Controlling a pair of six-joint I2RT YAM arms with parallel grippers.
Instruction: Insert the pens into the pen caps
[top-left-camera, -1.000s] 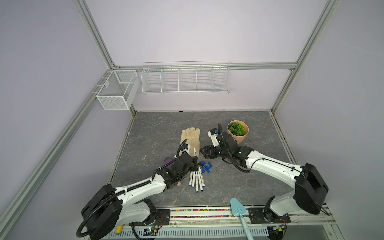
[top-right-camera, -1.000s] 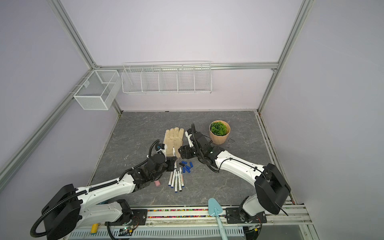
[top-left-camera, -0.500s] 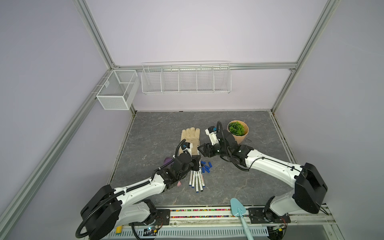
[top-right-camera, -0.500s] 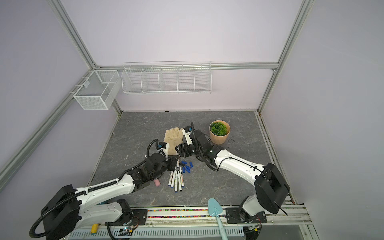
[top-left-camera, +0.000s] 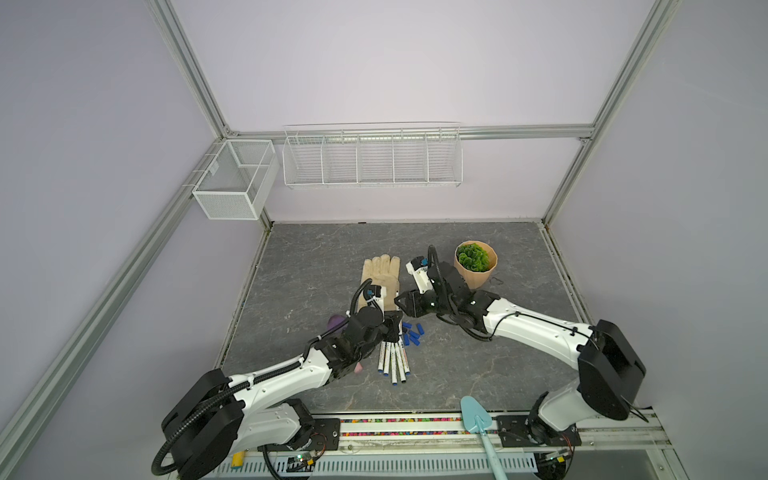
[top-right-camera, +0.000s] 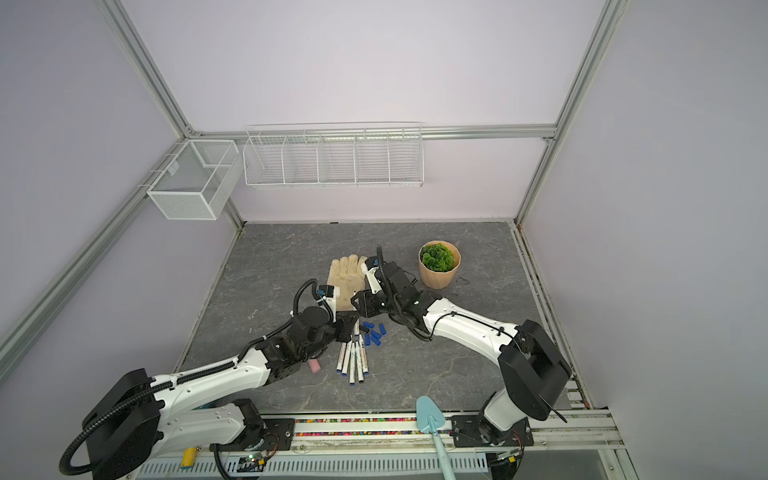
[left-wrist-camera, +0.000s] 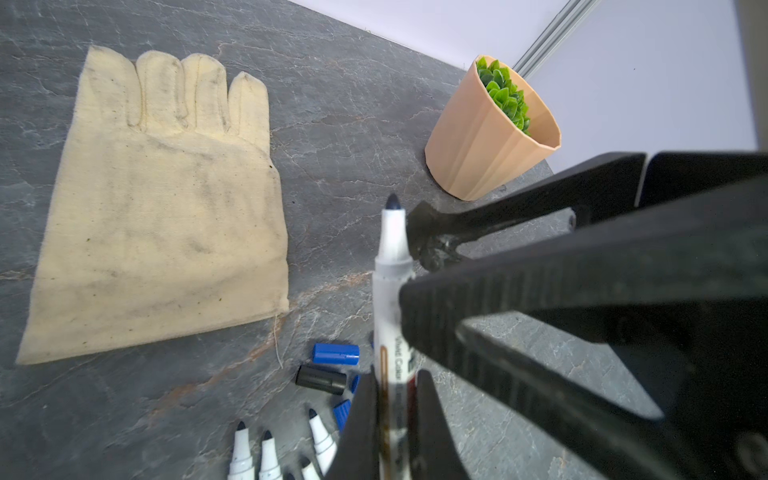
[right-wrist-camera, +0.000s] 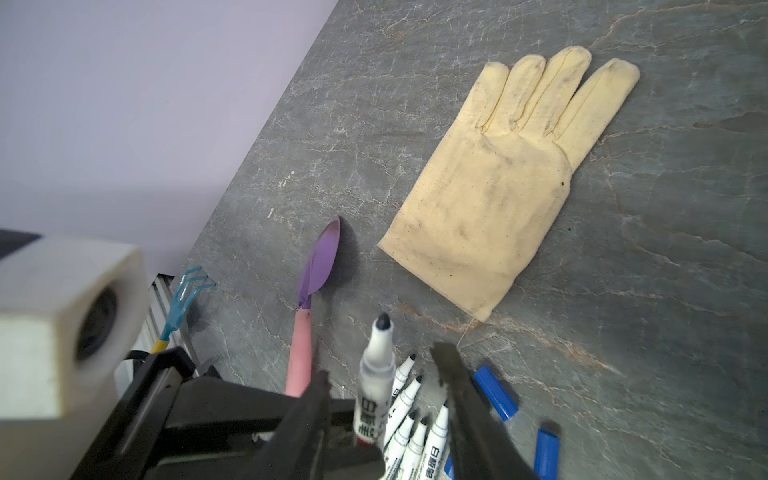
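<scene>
Left wrist view: right claw (left-wrist-camera: 415, 266) straddles the pen (left-wrist-camera: 390, 249), glove (left-wrist-camera: 158, 208) nearby.

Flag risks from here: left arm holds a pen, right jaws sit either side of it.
1. The right gripper has open jaws either side of the held pen, no cap in them; clamping while the left gripper is shut on it could twist or drop it.
2. Its tip is bare; a slip could mark the glove.
3. Only one black cap shows among blue caps; a mismatch is possible.

Pens (top-right-camera: 353, 360) beside blue caps (top-right-camera: 375, 332), glove (top-right-camera: 345, 274), pot (top-right-camera: 437, 281)
</scene>
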